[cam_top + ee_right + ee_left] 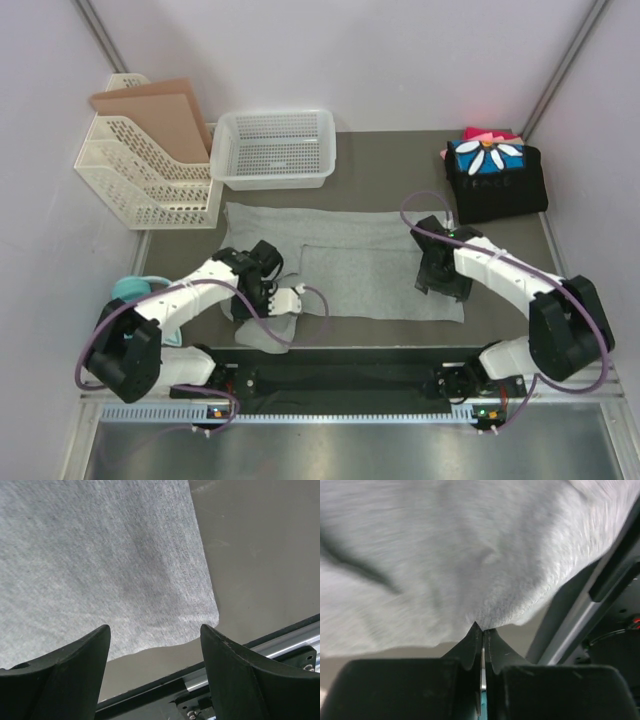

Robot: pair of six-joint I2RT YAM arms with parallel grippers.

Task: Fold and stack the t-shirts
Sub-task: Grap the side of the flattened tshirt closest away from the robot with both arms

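The light heather-grey t-shirt [340, 255] lies spread across the table's middle, partly folded. My left gripper [268, 300] is shut on its near left edge; in the left wrist view the cloth [470, 555] rises from the pinched fingertips [475, 630]. My right gripper [440, 282] is open and empty, held over the shirt's near right corner [200, 615]. A folded stack lies at the back right: a black shirt with a blue panel and white daisy [495, 175] on top, pink and red ones [488, 133] behind.
A white perforated basket [274, 148] stands at the back centre. A white file rack holding brown cardboard [150, 160] is at back left. A teal object [130, 290] sits by the left arm. A black rail [340, 385] runs along the near edge.
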